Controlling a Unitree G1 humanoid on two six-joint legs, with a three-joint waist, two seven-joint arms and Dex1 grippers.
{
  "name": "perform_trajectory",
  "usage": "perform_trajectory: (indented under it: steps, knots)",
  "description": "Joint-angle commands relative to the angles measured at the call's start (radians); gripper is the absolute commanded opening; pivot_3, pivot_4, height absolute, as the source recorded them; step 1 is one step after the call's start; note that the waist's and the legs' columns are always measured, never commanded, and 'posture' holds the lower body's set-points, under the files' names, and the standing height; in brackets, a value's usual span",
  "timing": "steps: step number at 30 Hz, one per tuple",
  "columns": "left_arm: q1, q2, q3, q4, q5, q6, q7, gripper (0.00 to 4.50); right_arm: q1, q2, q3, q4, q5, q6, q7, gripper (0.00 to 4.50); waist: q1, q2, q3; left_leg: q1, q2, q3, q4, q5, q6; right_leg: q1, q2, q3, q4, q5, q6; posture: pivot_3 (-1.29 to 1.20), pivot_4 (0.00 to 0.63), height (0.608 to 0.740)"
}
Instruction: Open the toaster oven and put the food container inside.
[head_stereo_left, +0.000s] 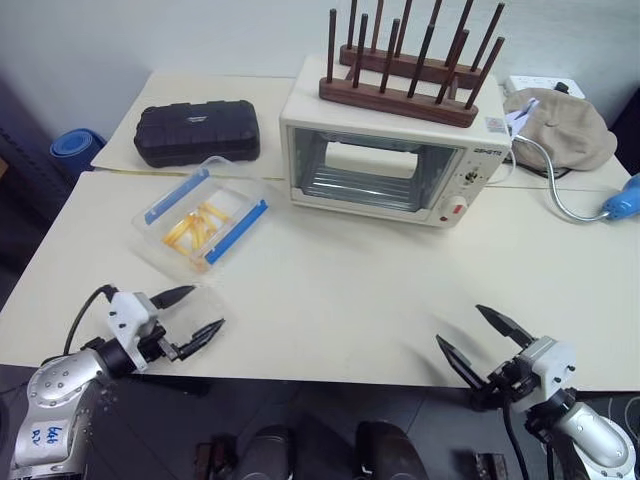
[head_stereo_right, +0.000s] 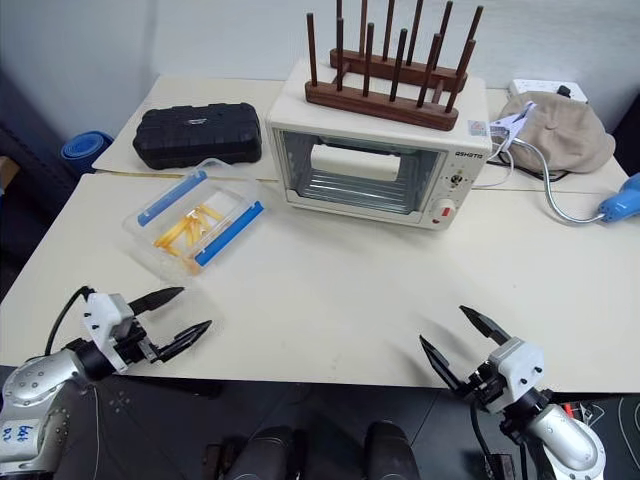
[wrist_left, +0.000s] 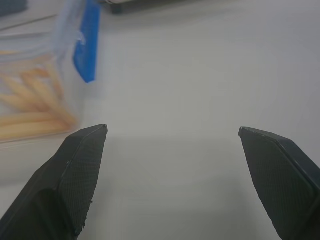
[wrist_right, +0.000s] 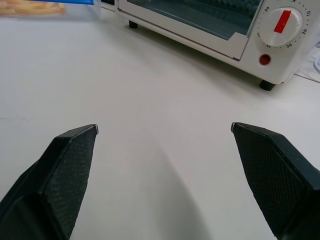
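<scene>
Hovering both arms low over the near edge of the table (head_stereo_left: 330, 300), I am keeping my left gripper (head_stereo_left: 192, 316) and my right gripper (head_stereo_left: 484, 335) spread wide and empty, grasping nothing. I am holding them angled inward, toward the middle of the table, so either one can start the job.

The toaster oven (head_stereo_left: 385, 165) is sitting at the far side of the table, its glass door (head_stereo_right: 360, 172) facing me and looking shut, with the control panel (head_stereo_left: 472, 178) on its right end. A wooden peg rack (head_stereo_left: 405, 60) is standing on its roof, so I am judging that any pull on the door should be gentle, or the rack may rock.

The food container (head_stereo_left: 203, 222) is lying on the table to the left of the oven, apart from it, nearer my left gripper, its blue clips (head_stereo_left: 236, 232) running along the long sides and yellow food strips (head_stereo_left: 195, 226) showing through the clear lid. A black hard case (head_stereo_left: 197, 133) is resting behind it.

I am reckoning the door comes first, since the right gripper is facing the oven.
</scene>
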Motion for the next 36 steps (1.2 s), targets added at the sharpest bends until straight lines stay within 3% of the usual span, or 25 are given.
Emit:
perform_trajectory:
  steps: [1,5,7,9,14,22,29,35,36]
  knots:
    - [0.023,-0.006,0.014,-0.041,-0.033,0.004,-0.005,4.50,-0.050,0.019,0.000,0.012,-0.003,-0.017,-0.015,4.47,-0.003,0.000,0.000,0.000,0.000,0.000,0.000,0.000,0.000,0.000,0.000,0.000,0.000,0.000,0.000,0.00,0.150,0.740]
    - [0.012,0.021,0.022,-0.095,-0.173,0.131,-0.075,4.50,-0.174,0.005,0.022,-0.025,0.039,0.101,-0.032,4.47,-0.004,0.000,0.000,0.000,0.001,0.001,0.000,0.000,0.000,-0.001,0.000,0.001,0.001,0.000,0.000,0.00,0.150,0.740]
    - [-0.014,0.095,0.063,-0.138,-0.380,0.344,-0.120,4.50,-0.277,-0.017,0.035,-0.070,0.124,0.235,-0.039,4.47,-0.004,0.000,0.000,0.000,0.001,0.001,0.000,0.000,0.000,-0.001,0.000,0.001,0.001,0.000,0.000,0.00,0.150,0.740]
    - [-0.070,0.138,0.076,-0.153,-0.446,0.399,-0.149,4.50,-0.386,-0.044,0.042,-0.092,0.180,0.359,-0.057,4.47,-0.004,0.000,0.000,-0.001,0.002,-0.001,0.001,0.000,-0.001,-0.001,-0.002,0.003,0.003,0.000,-0.001,0.00,0.150,0.740]
    - [-0.235,0.174,0.037,-0.137,-0.428,0.413,-0.155,4.50,-0.682,-0.071,0.080,-0.011,0.208,0.623,-0.145,4.47,-0.003,0.001,0.000,-0.002,0.001,-0.002,0.002,0.000,-0.001,-0.001,0.000,0.001,0.003,0.000,-0.002,0.00,0.150,0.740]
    - [-0.271,0.139,0.004,-0.134,-0.376,0.394,-0.128,4.50,-0.891,-0.047,0.138,0.051,0.176,0.729,-0.119,4.47,-0.004,0.001,0.000,-0.004,-0.001,-0.002,0.000,-0.001,0.001,-0.003,0.001,-0.003,0.004,0.000,-0.002,0.00,0.150,0.740]
    - [-0.250,0.101,0.001,-0.120,-0.333,0.363,-0.108,4.50,-0.923,-0.017,0.142,0.006,0.172,0.682,-0.066,4.47,-0.004,0.001,0.000,-0.004,-0.001,-0.001,0.002,0.000,0.001,-0.003,0.002,-0.002,0.004,0.000,-0.001,0.00,0.150,0.740]
    - [-0.283,0.070,-0.002,-0.095,-0.327,0.355,-0.108,4.50,-0.789,-0.102,0.191,-0.099,0.153,0.671,0.079,4.47,-0.005,0.001,0.000,-0.004,0.000,0.000,0.000,0.000,0.001,-0.003,0.002,-0.002,0.003,0.000,-0.001,0.00,0.150,0.740]
    - [-0.313,0.060,-0.002,-0.077,-0.340,0.362,-0.104,4.10,-0.761,-0.118,0.197,-0.109,0.138,0.657,0.096,4.50,-0.005,0.001,0.000,-0.004,0.000,0.000,0.000,0.000,0.001,-0.003,0.002,-0.002,0.003,0.000,-0.001,0.00,0.150,0.740]
